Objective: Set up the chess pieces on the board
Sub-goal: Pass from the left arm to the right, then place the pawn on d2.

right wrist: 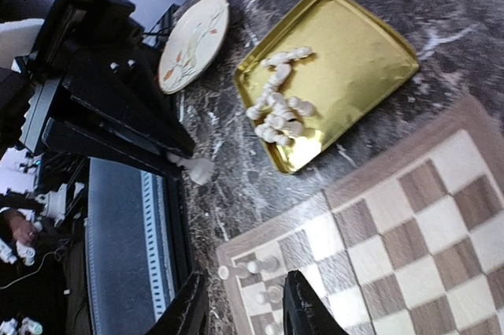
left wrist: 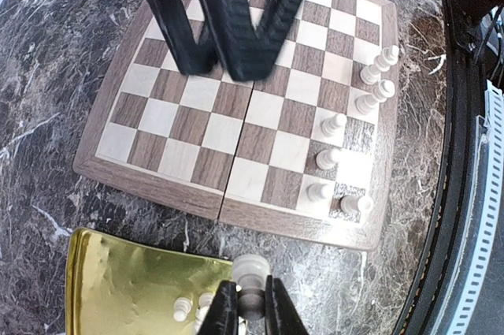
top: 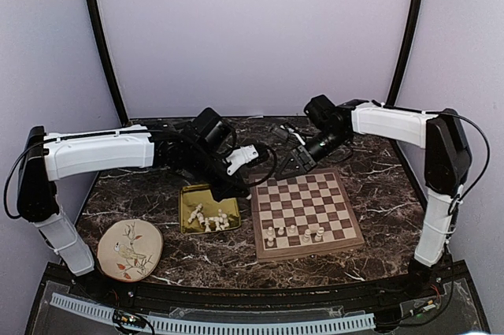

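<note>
The board [top: 311,193] lies open except its near rows, where chess pieces [top: 293,232] stand.

the top view looks down from above and behind, taking in the whole tabletop [top: 378,173]. both wrist views sit close, angled down, and all three share the board [top: 305,209] and the gold tray [top: 190,199].

walls [top: 252,35]: pale lilac | table [top: 213,260]: dark white-veined marble | light: even
</note>
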`<state>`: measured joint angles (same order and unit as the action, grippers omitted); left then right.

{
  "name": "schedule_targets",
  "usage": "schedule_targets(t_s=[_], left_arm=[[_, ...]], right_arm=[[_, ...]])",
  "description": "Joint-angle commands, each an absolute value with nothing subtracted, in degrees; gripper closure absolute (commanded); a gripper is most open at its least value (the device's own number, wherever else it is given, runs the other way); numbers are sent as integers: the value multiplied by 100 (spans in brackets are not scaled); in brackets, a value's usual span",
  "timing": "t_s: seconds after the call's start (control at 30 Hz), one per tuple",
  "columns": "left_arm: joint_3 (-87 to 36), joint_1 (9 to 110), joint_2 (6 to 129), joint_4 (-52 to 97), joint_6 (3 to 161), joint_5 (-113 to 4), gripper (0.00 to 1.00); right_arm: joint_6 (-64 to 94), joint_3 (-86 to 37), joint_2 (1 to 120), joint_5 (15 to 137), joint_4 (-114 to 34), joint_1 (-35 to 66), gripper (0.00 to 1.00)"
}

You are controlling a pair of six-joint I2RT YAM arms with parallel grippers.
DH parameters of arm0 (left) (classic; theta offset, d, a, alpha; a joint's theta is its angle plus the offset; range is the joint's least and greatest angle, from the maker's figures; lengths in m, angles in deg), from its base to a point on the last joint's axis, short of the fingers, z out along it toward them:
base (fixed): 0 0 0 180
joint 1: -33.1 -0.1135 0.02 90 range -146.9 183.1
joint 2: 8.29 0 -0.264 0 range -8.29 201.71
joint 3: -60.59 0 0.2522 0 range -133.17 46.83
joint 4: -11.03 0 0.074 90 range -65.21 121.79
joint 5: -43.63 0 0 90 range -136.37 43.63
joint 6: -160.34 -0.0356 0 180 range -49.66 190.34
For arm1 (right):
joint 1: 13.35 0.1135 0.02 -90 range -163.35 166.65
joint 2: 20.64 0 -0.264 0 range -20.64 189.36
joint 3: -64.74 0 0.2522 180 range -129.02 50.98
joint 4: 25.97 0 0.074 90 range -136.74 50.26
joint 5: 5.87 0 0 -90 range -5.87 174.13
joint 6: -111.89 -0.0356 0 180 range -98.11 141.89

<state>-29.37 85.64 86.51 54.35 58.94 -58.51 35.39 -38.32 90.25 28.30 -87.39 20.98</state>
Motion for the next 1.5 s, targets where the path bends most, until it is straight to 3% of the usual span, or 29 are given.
schedule_targets(t_s=[0.0,0.23,0.47,0.83,1.27,1.47], left_arm=[[-3527,8732,9010,5896,5562,-5968,95],[-4628,9065,10043,6119,5366,-6023,94],[-5813,9445,11003,6036,5332,-5926,94],[-6856,9784,12088,6472,5185,-5715,94],[-6952,9884,12453,6662,5107,-5632,92],[-6949,9892,12491,6649,5116,-5617,87]], right_arm=[[3791,-3137,8082,3651,-8313,1448,67],[3828,-1584,6467,5009,-7373,526,66],[3682,-535,5610,5310,-6716,-399,63],[3657,-187,5383,5057,-6443,-748,61],[3705,-140,5448,4948,-6431,-789,61],[3716,-144,5493,4896,-6443,-790,60]])
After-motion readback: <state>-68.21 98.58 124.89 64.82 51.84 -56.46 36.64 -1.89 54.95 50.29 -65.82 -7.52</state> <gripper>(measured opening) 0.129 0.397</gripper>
